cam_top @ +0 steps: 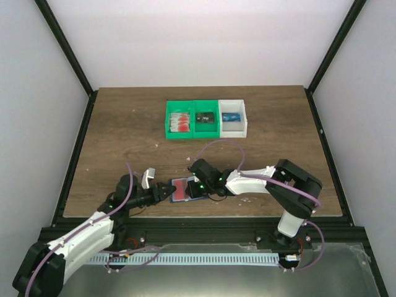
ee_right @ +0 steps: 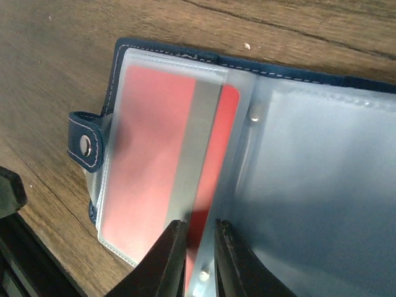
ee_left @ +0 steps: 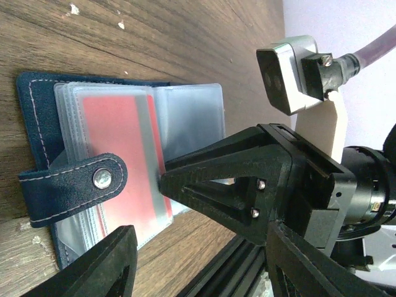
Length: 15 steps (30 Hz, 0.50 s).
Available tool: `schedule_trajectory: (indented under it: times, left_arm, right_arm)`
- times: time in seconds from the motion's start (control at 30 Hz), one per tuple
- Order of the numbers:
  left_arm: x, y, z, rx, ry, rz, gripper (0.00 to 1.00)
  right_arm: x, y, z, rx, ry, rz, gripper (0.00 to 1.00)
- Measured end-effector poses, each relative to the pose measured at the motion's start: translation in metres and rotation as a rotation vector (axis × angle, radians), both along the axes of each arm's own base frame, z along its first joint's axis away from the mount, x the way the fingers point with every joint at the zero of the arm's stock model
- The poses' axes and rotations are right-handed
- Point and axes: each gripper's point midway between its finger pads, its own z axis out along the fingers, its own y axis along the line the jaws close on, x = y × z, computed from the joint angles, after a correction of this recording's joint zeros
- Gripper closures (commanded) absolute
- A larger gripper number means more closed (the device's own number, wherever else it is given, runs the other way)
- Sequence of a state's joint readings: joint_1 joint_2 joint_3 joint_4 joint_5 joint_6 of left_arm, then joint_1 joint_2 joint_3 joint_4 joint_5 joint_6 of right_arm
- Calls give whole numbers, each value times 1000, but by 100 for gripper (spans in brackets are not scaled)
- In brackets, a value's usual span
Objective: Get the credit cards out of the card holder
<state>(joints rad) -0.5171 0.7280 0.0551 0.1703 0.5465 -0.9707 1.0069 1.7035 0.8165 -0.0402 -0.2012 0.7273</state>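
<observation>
Right wrist view: my right gripper point(ee_right: 199, 228), nearly closed, is closing at the edge of 1 red credit card point(ee_right: 154, 154) in the open card holder point(ee_right: 117, 68) ahead; my left gripper point(ee_left: 147, 207) gapes empty near its strap point(ee_left: 68, 185).

Frosted plastic blurs the face of the red card point(ee_right: 154, 161) in the card holder point(ee_right: 297, 185) near the table's point(cam_top: 124, 136) front edge — no print is legible, and the holder's right half runs off the right wrist view. The right gripper point(ee_right: 199, 228) straddles the card's lower edge, its fingers point(ee_right: 170, 260) cut off at the bottom; whether they pinch card, sleeve or neither cannot be told. In the green bin point(cam_top: 192, 135) and white bin point(cam_top: 234, 132) toward the far edge, the cards point(cam_top: 180, 121) — reddish, dark, blue — are too small to count or read.
</observation>
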Motion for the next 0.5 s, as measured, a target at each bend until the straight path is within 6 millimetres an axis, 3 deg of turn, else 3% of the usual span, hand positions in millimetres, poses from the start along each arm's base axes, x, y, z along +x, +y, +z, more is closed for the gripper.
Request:
schedule_trajectory:
  times: [0.23, 0.5]
  left_arm:
    - [0, 0, 0, -17, 12, 12, 38]
    - [0, 1, -3, -27, 34, 25, 37]
  right_arm:
    - [0, -1, -3, -11, -3, -14, 98]
    - [0, -2, -5, -14, -8, -21, 100]
